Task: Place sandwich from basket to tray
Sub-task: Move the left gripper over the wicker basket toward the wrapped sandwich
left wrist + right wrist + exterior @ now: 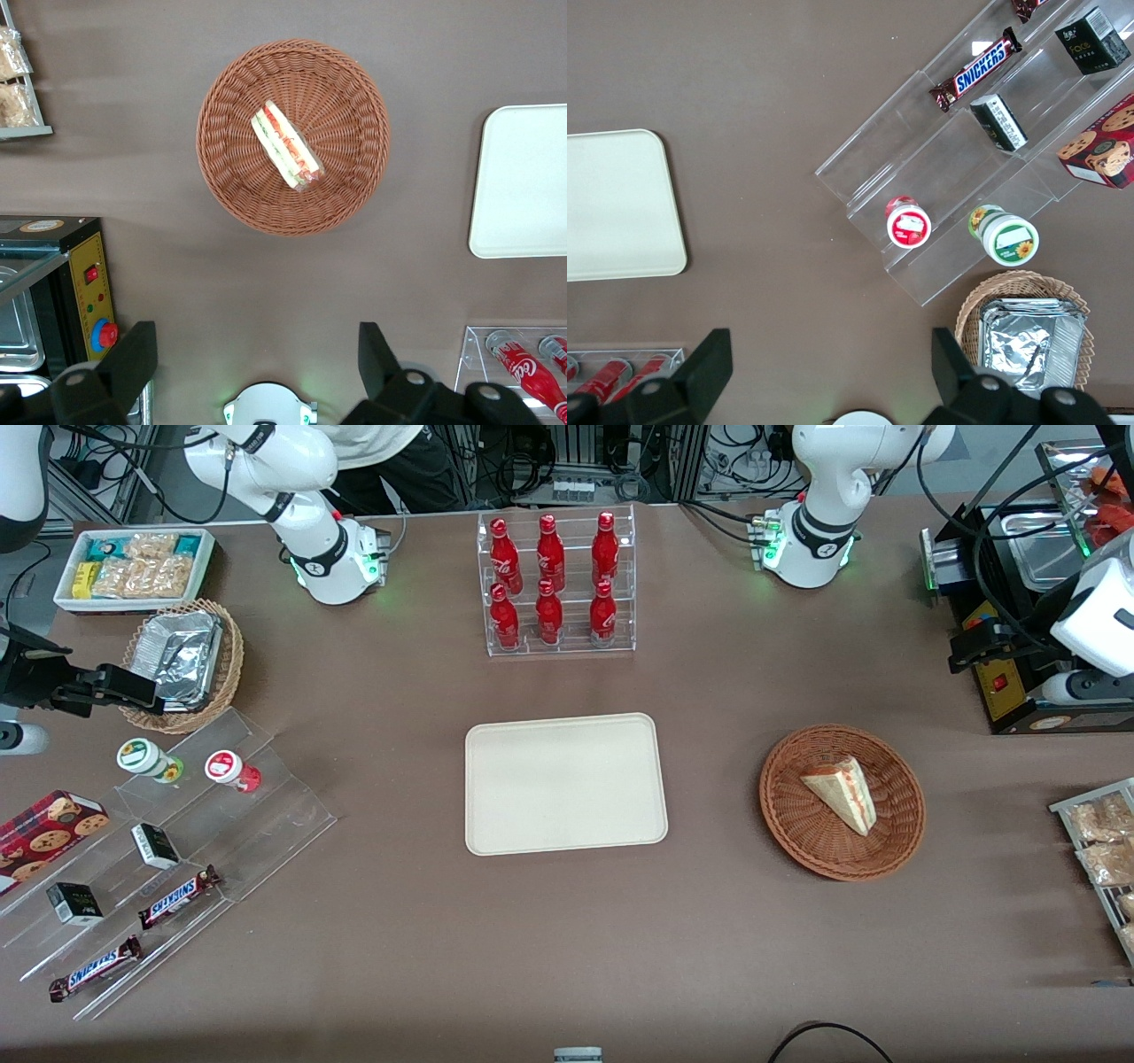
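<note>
On the brown table, toward the working arm's end, sits the round reddish wicker basket with the sandwich lying in it, roughly at the middle, cut edge with red and green filling showing in the left wrist view. Sandwich wedge is on its side, nothing touching it. Cream tray lies flat at table centre, well apart from the basket, bare brown cloth between them.

Gripper hangs high above the table, off the basket's rim and not over the sandwich, on the side away from the front camera; its two dark fingers are spread wide apart, holding nothing. In the front view the working arm is up at the table's end near a black machine, gripper itself hard to make out there.

Farther from the front camera than the tray stands a clear rack of red bottles. Toward the parked arm's end: tan basket with a foil container, white box of wrapped snacks, clear stepped stand with two small cups, small dark boxes, chocolate bars, and a cookie box beside it. Metal rack of bagged snacks at the working arm's end, nearer the front camera than the machine.
</note>
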You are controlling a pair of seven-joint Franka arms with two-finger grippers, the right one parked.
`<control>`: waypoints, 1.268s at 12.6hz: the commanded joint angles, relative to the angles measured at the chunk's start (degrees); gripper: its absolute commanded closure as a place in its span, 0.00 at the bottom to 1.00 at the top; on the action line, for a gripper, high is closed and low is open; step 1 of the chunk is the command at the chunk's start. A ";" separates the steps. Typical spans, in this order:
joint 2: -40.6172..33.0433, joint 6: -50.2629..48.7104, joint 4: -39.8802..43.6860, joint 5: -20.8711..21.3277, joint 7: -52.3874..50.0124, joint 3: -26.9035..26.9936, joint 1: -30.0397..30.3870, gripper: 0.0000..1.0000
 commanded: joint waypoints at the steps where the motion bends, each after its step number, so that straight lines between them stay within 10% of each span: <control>1: -1.80 1.23 -2.05 -0.39 0.65 0.26 -0.46 0.00; 16: -1.36 22.03 -20.23 -0.56 0.21 0.26 -0.54 0.00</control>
